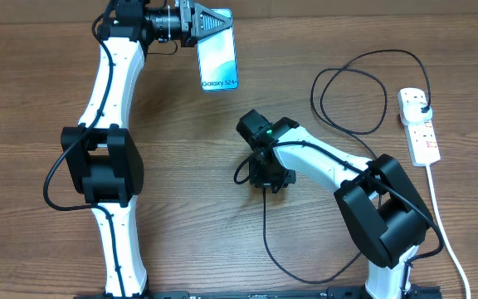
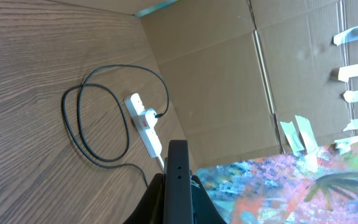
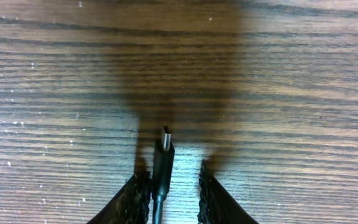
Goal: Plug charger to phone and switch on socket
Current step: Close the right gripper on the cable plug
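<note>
While the left gripper clamps tight on the phone at the table's far edge, lit screen facing up, the right gripper sits low at mid-table. Its fingers are narrow, with the connector tip of the charger between them, against one finger with a gap to the other. Black cable loops toward the right edge, plug seated in the socket.

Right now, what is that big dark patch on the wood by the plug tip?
Right wrist view: it is the right gripper's shadow on the table, just beyond the charger tip; overhead view: the phone screen glows bright.
</note>
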You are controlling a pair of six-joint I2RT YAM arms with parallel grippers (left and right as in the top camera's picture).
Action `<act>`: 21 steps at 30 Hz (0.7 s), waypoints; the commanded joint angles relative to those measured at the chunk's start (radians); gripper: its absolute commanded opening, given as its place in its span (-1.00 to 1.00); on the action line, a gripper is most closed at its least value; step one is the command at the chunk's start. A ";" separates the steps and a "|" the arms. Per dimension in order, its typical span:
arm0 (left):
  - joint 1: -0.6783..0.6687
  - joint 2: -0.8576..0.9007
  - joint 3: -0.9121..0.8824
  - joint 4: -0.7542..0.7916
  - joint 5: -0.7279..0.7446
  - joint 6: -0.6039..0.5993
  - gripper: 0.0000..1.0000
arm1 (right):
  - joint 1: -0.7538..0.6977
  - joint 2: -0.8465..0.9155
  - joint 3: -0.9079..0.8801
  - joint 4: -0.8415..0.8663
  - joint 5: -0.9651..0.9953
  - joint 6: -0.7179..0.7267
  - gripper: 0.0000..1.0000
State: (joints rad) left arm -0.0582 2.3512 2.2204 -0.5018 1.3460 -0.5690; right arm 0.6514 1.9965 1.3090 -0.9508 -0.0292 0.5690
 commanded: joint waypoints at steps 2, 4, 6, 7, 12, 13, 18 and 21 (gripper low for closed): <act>0.008 -0.033 0.021 0.005 0.011 0.012 -0.92 | 0.010 0.041 0.002 0.024 -0.009 0.004 -0.43; 0.008 -0.033 0.021 0.005 0.010 0.012 -0.92 | 0.010 0.041 0.002 0.025 -0.009 0.004 -0.43; 0.008 -0.033 0.021 0.005 0.007 0.012 -0.92 | 0.010 0.041 0.002 0.026 -0.009 0.004 -0.43; 0.008 -0.033 0.021 0.005 0.007 0.012 -0.92 | 0.010 0.041 0.002 0.026 -0.009 0.004 -0.43; 0.008 -0.033 0.021 0.005 0.007 0.012 -0.92 | 0.010 0.041 0.002 0.024 -0.009 0.004 -0.63; 0.008 -0.033 0.021 0.005 0.007 0.012 -0.92 | 0.010 0.041 0.002 0.022 -0.009 0.004 -0.68; 0.008 -0.033 0.021 0.005 0.007 0.011 -0.92 | 0.010 0.041 0.002 0.008 -0.017 0.005 -0.92; 0.008 -0.033 0.021 0.005 0.007 0.011 -0.92 | 0.010 0.041 0.002 0.004 -0.018 0.007 -0.92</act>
State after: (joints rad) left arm -0.0582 2.3512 2.2204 -0.5018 1.3346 -0.5690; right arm 0.6552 1.9965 1.3109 -0.9390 -0.0448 0.5739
